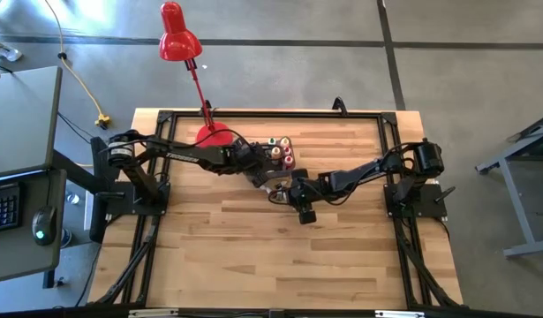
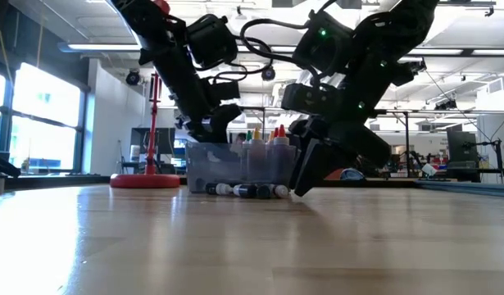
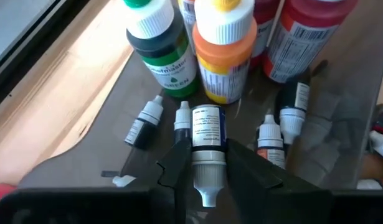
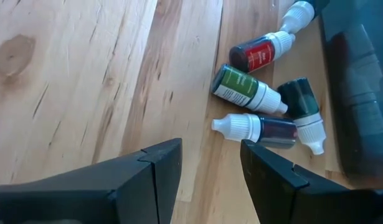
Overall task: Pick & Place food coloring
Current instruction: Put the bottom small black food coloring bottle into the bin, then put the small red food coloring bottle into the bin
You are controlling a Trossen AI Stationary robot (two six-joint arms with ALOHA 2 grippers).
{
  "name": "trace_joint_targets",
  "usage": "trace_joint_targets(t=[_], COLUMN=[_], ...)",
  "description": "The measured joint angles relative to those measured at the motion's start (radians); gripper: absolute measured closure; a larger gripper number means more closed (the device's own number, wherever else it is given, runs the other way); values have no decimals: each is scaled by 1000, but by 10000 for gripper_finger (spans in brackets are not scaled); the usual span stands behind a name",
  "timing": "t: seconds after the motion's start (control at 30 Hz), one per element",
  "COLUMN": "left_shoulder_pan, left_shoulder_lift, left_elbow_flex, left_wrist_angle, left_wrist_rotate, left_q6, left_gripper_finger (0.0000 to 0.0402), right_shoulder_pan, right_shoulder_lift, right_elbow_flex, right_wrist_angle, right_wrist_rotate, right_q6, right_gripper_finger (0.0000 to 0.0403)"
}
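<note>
1. Fingers of the left gripper (image 3: 207, 171) sit on either side of a small dark bottle (image 3: 207, 140) with a white cap, inside the grey bin (image 3: 116, 134). They look closed on it at the cap end, though the hold may be loosening; I cannot tell for sure.
2. Right gripper (image 4: 210, 165) hangs over bare wood just beside the bin, its fingers spread with nothing between them.
3. Four or so tiny bottles (image 4: 266, 102) lie on their sides on the table (image 1: 253, 256), close against the bin's outer wall: a red, a green and two dark ones.
4. Inside the bin, larger bottles stand upright at the far end, among them a green bottle (image 3: 163, 53) and an orange bottle (image 3: 225, 53); more tiny ones lie on the bin floor.
5. Handling, as I judge it: the tiny bottles are light, stiff plastic, smooth and round, so they are likely to roll or squirt out of a pinch. Take them across the body, just below the cap.
</note>
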Motion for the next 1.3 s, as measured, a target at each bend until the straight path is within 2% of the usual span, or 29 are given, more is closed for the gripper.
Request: trace_joint_targets(t=[0.17,0.27,0.4,0.47,0.7,1.0,1.17,1.3], left_shoulder_pan=[0,0,0,0,0,0,0,0], left_shoulder_lift=[3,3,3,3,3,3,3,3], left_elbow_flex=[0,0,0,0,0,0,0,0], left_wrist_angle=[4,20,22,22,27,48,48,48], left_wrist_rotate=[-6,-19,-20,-18,-10,-7,-7,-8], left_q6=[3,5,5,5,5,5,5,5], left_gripper_finger=[262,238,224,223,222,222,222,222], right_shoulder_pan=[0,9,20,22,22,6,-30,-66], right_shoulder_lift=[0,0,0,0,0,1,1,1], right_elbow_flex=[0,0,0,0,0,0,0,0], right_wrist_angle=[2,10,38,61,125,75,7,29], right_wrist_rotate=[20,86,217,233,65,52,17,-3], right_q6=[0,-1,-11,-39,-121,-358,-377,-451], right_gripper_finger=[245,241,233,229,221,221,221,221])
